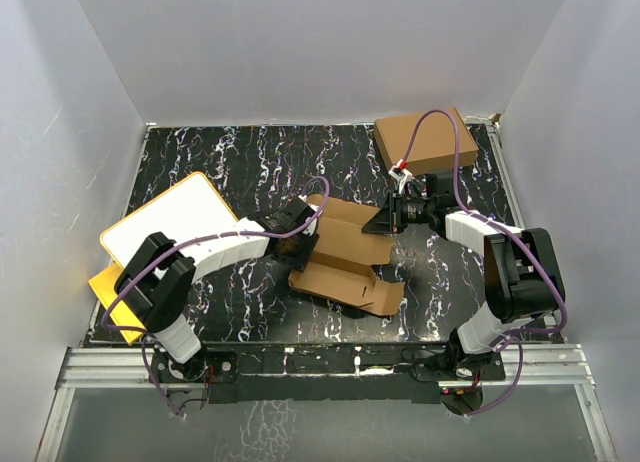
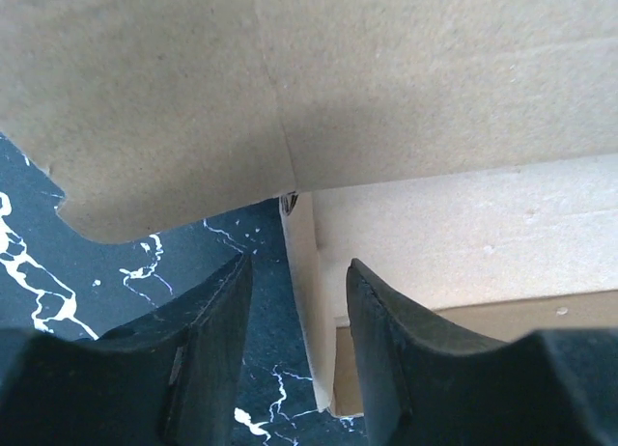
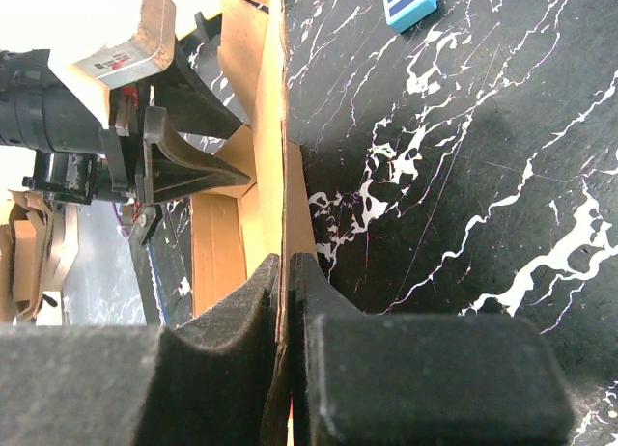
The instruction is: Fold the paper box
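Observation:
The paper box [image 1: 345, 257] is a brown die-cut sheet, partly raised, in the middle of the black marbled table. My left gripper [image 1: 300, 222] is at its left edge, open; its fingers [image 2: 203, 340] straddle a thin upright cardboard wall [image 2: 307, 292] without pinching it, and a flap [image 2: 290, 89] fills the top of that view. My right gripper [image 1: 385, 220] is at the box's right side, shut on an upright flap edge [image 3: 273, 147] that runs between its pads. The left gripper also shows in the right wrist view [image 3: 164, 156].
A larger ready-made brown box [image 1: 425, 140] sits at the back right. A white board with a yellow rim [image 1: 165, 227] lies at the left over a yellow piece [image 1: 105, 287]. A blue tag [image 3: 407, 0] lies on the table. White walls enclose the table.

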Action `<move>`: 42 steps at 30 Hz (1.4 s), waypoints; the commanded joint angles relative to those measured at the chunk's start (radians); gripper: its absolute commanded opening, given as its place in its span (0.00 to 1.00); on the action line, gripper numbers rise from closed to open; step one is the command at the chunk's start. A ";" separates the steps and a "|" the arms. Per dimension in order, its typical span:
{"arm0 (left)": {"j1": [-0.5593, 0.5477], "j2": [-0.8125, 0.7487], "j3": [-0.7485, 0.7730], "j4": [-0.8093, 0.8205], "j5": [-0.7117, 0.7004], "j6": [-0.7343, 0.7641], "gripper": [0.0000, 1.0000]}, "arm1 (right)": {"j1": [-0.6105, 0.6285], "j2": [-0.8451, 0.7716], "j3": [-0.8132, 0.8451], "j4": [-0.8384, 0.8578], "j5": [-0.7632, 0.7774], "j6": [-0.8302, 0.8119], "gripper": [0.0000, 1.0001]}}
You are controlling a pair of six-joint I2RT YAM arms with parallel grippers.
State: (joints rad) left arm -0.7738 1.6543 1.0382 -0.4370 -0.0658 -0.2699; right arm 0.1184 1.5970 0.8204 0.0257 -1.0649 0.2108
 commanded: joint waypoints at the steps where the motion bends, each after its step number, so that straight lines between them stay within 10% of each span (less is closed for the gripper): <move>1: -0.002 -0.064 0.010 0.029 -0.006 -0.021 0.43 | -0.001 -0.018 0.003 0.034 -0.015 -0.024 0.09; 16: -0.002 -0.013 -0.061 0.069 -0.031 -0.045 0.27 | 0.001 -0.015 0.006 0.034 -0.018 -0.028 0.09; 20: -0.003 -0.004 -0.072 0.066 -0.059 -0.044 0.00 | 0.001 -0.016 0.008 0.032 -0.019 -0.030 0.09; 25: -0.005 -0.014 -0.065 0.066 -0.086 -0.056 0.00 | 0.001 -0.020 0.017 0.019 -0.019 -0.045 0.09; 35: -0.007 -0.210 -0.075 0.114 -0.085 -0.091 0.54 | -0.001 -0.026 0.039 0.000 -0.044 -0.071 0.10; 39: -0.007 -0.336 -0.108 0.066 -0.078 -0.140 0.53 | -0.001 -0.023 0.037 0.004 -0.047 -0.067 0.10; 42: -0.007 -0.450 -0.170 0.029 -0.026 -0.208 0.27 | 0.000 -0.023 0.037 0.006 -0.049 -0.067 0.10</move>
State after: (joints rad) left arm -0.7765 1.3418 0.9295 -0.3332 -0.1291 -0.3908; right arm 0.1184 1.5970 0.8230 0.0021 -1.0897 0.1631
